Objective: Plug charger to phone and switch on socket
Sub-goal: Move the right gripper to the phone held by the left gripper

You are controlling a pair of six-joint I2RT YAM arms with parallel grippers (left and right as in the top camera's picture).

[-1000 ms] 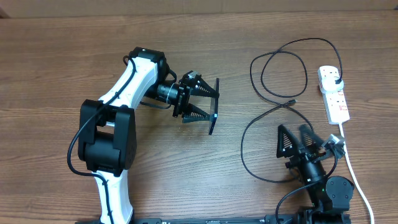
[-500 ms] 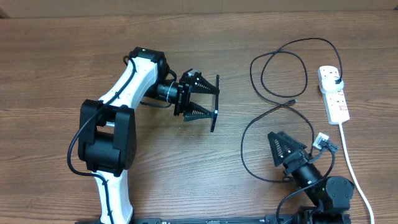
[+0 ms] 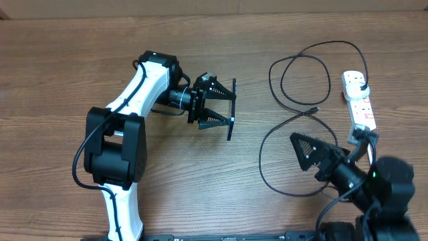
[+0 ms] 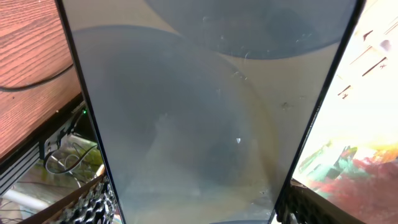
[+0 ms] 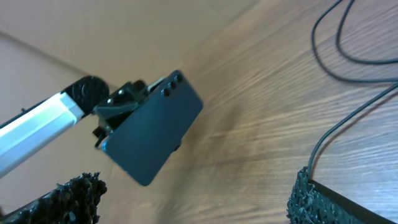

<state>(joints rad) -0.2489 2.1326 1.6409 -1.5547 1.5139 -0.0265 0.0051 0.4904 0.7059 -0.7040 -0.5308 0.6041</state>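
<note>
Left gripper (image 3: 228, 106) is gripping the phone (image 3: 229, 130) mid-body, holding it on edge above the table, long axis running roughly toward and away from the robot. Right gripper (image 3: 332, 148) is hanging wide apart and empty. The charger (image 3: 270, 70) is lying looped between the arms, and its connector tip (image 3: 314, 108) is sitting just ahead of the right gripper, well right of the phone. The right arm is nearer, so the pick looks like its job. The socket (image 3: 362, 107) is lying far right.
</note>
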